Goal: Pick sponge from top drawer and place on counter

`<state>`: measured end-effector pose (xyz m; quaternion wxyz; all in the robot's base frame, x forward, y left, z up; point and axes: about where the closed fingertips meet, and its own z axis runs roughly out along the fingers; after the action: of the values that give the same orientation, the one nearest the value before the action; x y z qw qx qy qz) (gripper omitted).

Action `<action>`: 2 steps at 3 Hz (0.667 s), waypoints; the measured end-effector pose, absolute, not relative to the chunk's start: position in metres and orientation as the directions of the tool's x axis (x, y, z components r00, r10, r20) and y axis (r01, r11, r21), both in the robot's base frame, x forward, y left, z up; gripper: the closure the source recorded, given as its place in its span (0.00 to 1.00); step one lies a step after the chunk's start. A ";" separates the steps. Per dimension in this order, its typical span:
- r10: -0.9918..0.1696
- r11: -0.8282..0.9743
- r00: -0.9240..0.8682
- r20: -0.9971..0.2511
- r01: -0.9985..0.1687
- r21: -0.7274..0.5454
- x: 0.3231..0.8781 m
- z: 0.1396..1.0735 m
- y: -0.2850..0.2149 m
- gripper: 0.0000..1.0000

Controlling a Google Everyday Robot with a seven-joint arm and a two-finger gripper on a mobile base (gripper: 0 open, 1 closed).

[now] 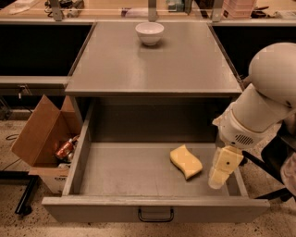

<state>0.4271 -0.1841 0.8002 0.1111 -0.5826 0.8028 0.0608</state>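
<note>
The pale yellow wavy-edged sponge (186, 161) lies on the floor of the open grey top drawer (125, 169), right of centre. The drawer is pulled fully out, with its dark handle (156, 215) at the front. My gripper (221, 170), with cream-yellow fingers, hangs over the drawer's right side, just right of the sponge and apart from it. It holds nothing that I can see. The grey counter (152, 65) lies above and behind the drawer.
A white bowl (149, 33) stands at the back centre of the counter. An open cardboard box (44, 139) with items inside sits on the floor to the left. A light wooden tabletop (115, 9) runs behind. My white arm (263, 102) fills the right side.
</note>
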 end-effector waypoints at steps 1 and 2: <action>-0.922 0.314 -0.296 -0.249 -0.949 -0.032 0.427 0.800 -0.184 0.00; -0.919 0.310 -0.294 -0.264 -0.951 -0.020 0.432 0.793 -0.183 0.00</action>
<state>0.4320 -0.1827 0.7926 0.1135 -0.5832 0.8013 0.0702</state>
